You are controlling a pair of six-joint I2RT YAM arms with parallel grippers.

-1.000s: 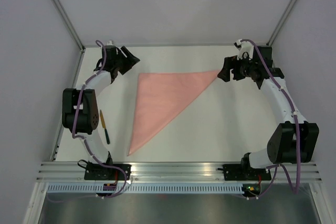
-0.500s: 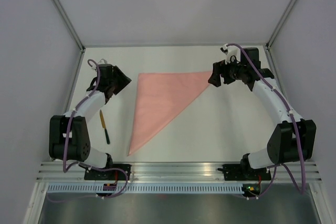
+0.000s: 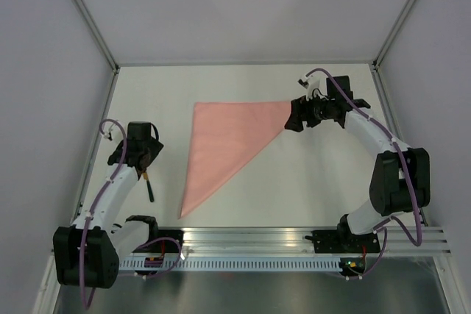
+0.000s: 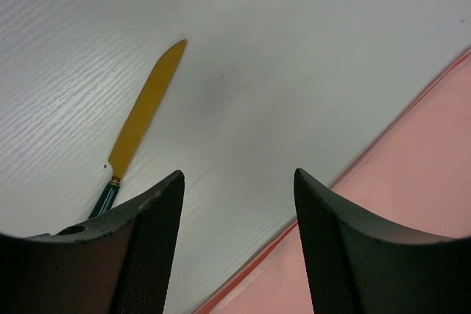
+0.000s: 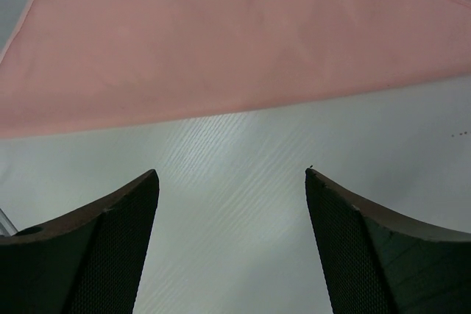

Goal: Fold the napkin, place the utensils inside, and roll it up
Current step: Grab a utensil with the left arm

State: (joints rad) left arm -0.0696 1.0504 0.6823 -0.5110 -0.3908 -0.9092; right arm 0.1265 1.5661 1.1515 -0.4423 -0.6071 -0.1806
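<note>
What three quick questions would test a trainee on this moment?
1. True or false: the pale salmon-pink cloth napkin lies folded into a triangle.
2. The slim knife with a yellow blade and dark handle lies: A) on the napkin; B) on the white table, apart from the napkin; C) rolled inside the napkin.
3. Fill in: the left gripper and the right gripper both stand ____, holding nothing.
Key: 1 true; 2 B; 3 open.
</note>
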